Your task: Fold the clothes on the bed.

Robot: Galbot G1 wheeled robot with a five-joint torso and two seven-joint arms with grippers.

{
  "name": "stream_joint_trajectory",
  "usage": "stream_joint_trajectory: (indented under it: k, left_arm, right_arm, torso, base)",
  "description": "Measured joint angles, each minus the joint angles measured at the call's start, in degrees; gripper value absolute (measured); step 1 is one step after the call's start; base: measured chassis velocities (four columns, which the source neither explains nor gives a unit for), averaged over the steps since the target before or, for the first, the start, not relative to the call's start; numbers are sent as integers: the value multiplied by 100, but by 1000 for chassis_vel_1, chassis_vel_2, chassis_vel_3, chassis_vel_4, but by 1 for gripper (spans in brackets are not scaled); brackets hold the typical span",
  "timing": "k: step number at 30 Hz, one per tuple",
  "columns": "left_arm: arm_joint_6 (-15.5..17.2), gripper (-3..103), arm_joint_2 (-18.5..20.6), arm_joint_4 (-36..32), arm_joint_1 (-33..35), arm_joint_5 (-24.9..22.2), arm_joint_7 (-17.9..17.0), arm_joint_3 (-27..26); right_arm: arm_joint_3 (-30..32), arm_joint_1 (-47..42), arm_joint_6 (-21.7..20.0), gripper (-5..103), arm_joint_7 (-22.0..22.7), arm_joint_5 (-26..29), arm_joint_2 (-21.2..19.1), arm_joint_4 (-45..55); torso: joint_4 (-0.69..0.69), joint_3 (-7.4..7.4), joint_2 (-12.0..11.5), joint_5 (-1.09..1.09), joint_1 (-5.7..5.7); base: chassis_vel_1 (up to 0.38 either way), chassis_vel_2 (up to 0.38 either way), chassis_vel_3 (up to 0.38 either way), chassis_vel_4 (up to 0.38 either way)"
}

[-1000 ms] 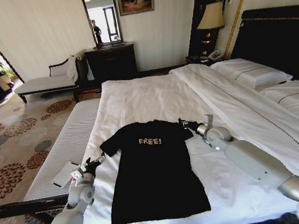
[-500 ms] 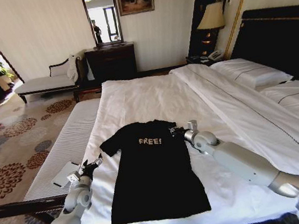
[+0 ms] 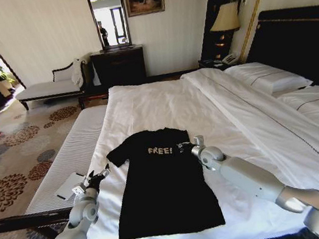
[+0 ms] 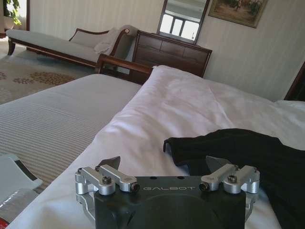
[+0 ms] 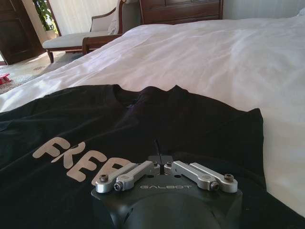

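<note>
A black T-shirt [image 3: 159, 187] with white "FREE!" lettering lies flat, chest up, on the white bed [image 3: 157, 104]. My right gripper [image 3: 180, 147] sits over the shirt's right shoulder, just beside the lettering. In the right wrist view this gripper [image 5: 160, 161] is shut, pinching the black fabric [image 5: 143, 119], and the right sleeve is drawn inward. My left gripper [image 3: 100, 175] hovers at the bed's left edge, just outside the left sleeve. The left wrist view shows it [image 4: 164, 164] open and holding nothing, with the sleeve [image 4: 190, 145] a little ahead of it.
A grey striped bench [image 3: 70, 157] runs along the bed's left side, with a white flat item [image 3: 69, 186] on it. A folded duvet [image 3: 250, 109], pillows [image 3: 267, 79] and the dark headboard [image 3: 303, 38] are to the right. A chaise [image 3: 51, 86] and dresser [image 3: 119, 64] stand by the far wall.
My right gripper has moved leftward from the outer right sleeve onto the shirt beside the lettering, pulling the sleeve in. The left gripper has stayed beside the left sleeve.
</note>
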Motion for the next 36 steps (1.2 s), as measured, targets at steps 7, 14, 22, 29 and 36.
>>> stream_joint_trajectory:
  k: [7, 14, 22, 29, 36]
  left_arm:
    - [-1, 100, -11, 11, -4, 0, 7, 2]
    - [-5, 100, -26, 11, -3, -2, 8, 10]
    - [-8, 100, -34, 7, 12, -9, 10, 8]
    - [-9, 100, -30, 6, -7, -22, 5, 9]
    - [-9, 100, -17, 6, 13, -37, 3, -15]
  right_arm:
    - [-16, -10, 6, 10, 155, -16, 140, -84]
    - [-42, 3, 7, 14, 286, -1, 255, -110]
    - [-51, 126, 45, 8, 451, 50, 467, -241]
    - [-75, 215, 133, 1, 542, 104, 623, -360]
    - [-146, 297, 228, 0, 588, 128, 791, -451]
  torso:
    - [0, 0, 0, 0, 1]
    - [0, 0, 0, 0, 0]
    - [0, 0, 0, 0, 0]
    - [-1, 0, 0, -1, 0]
    - [1, 0, 0, -1, 0]
  base:
    - [0, 0, 0, 0]
    - [0, 0, 0, 0]
    - [0, 0, 0, 0]
    - [0, 0, 0, 0]
    - [0, 0, 0, 0]
